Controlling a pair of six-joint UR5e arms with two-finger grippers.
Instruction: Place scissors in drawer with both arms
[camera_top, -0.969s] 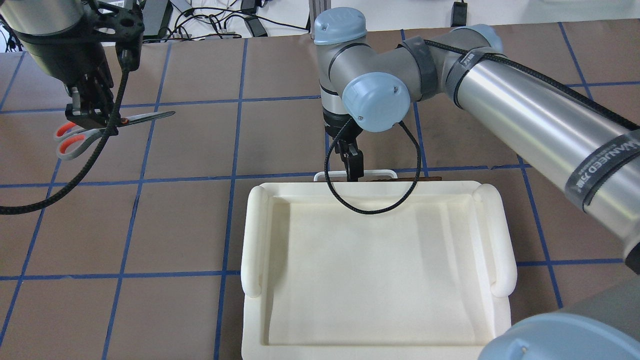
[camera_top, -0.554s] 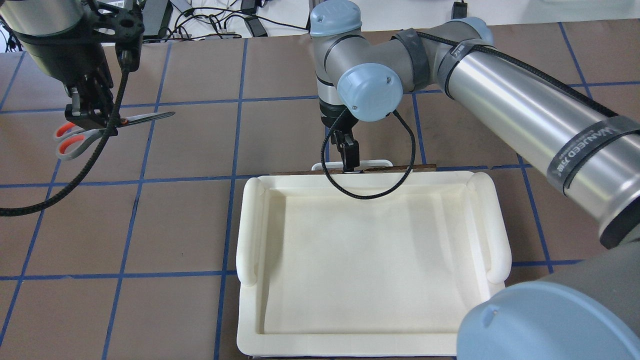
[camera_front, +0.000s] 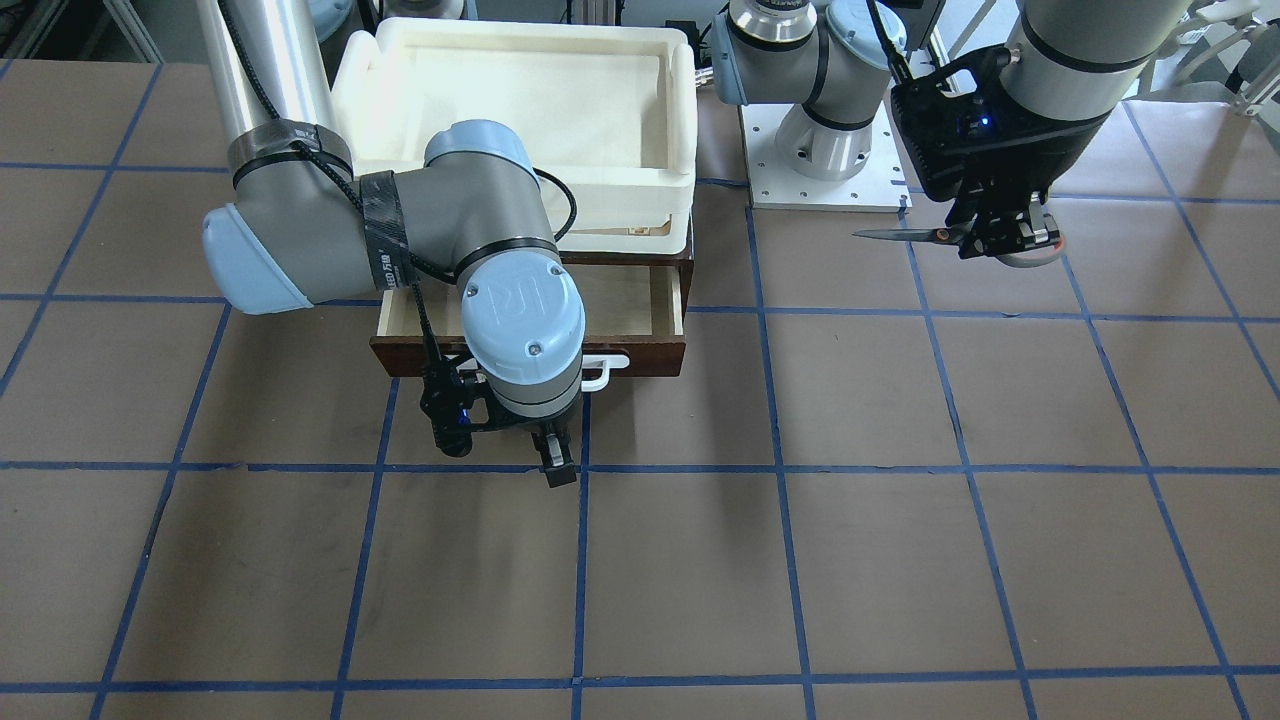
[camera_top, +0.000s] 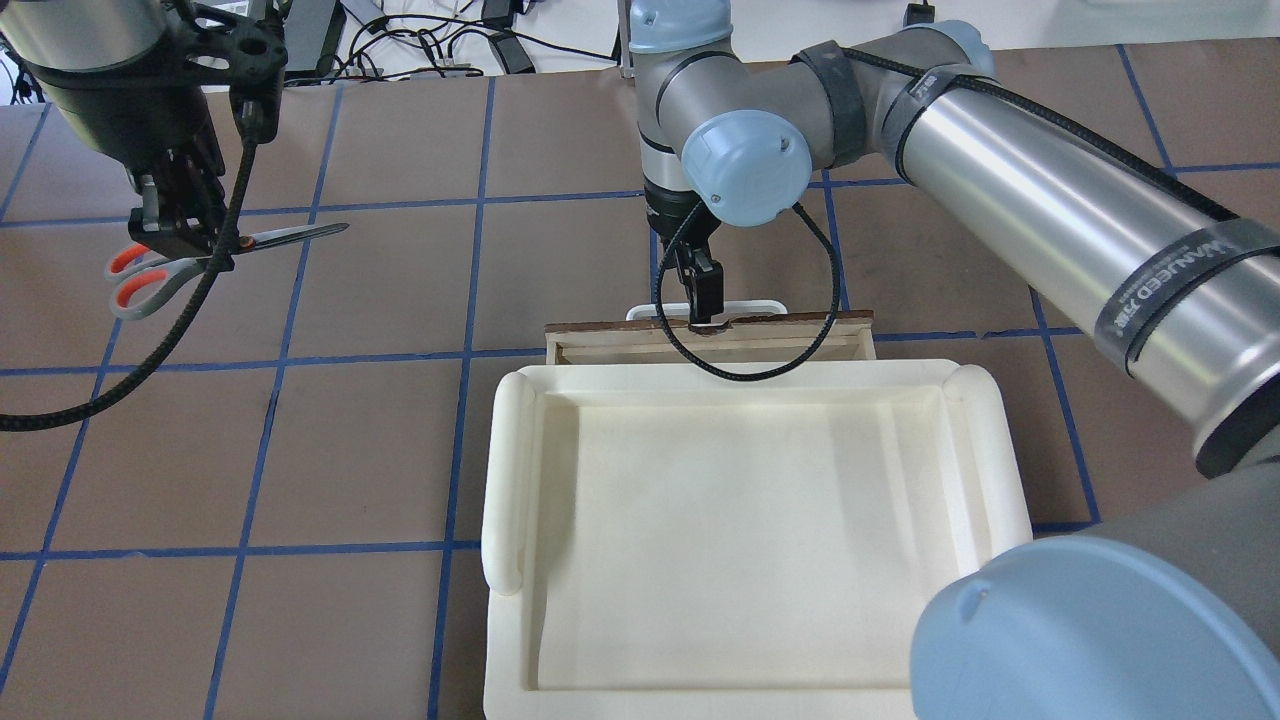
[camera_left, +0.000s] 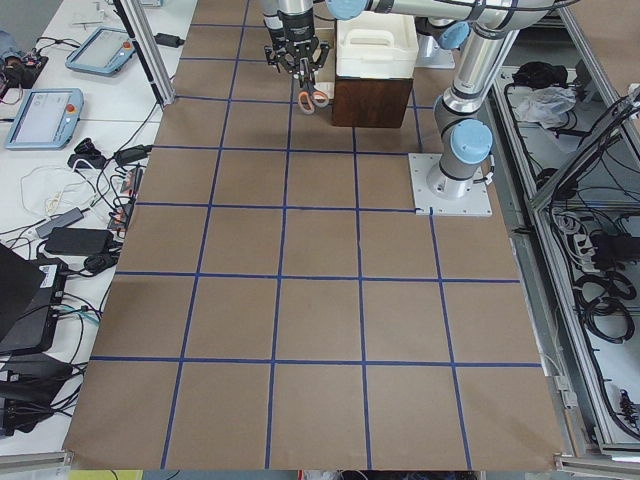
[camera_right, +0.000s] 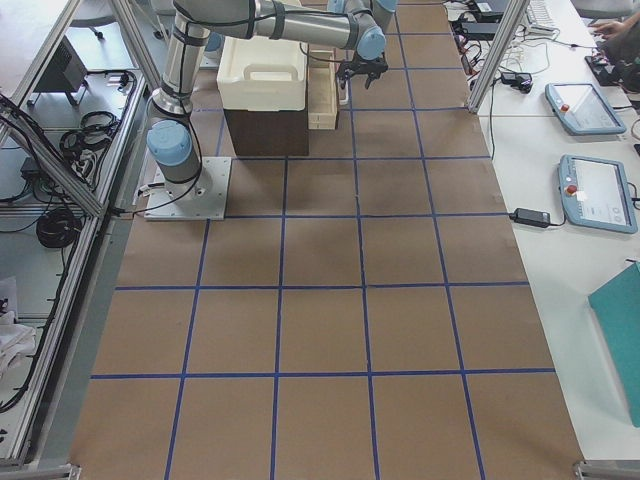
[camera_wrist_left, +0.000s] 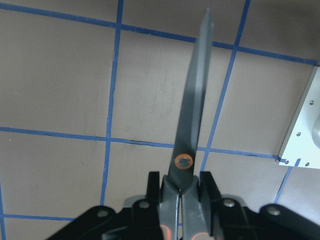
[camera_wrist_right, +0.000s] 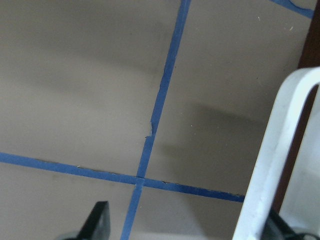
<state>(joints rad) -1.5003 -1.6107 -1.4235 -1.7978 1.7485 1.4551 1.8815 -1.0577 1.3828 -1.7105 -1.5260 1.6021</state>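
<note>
Nearest the robot, the white foam tray (camera_top: 510, 480) sat above the drawer (camera_front: 645, 300), which stood partly pulled out. At its white handle (camera_top: 762, 304) the right end effector (camera_top: 704, 308) hung with its fingers spread on either side of the bar. Farther off to the left, the left end effector (camera_top: 185, 240) was clamped on the scissors (camera_top: 290, 235) near the pivot. It held them above the counter (camera_top: 380, 450) with the blades together.
</note>
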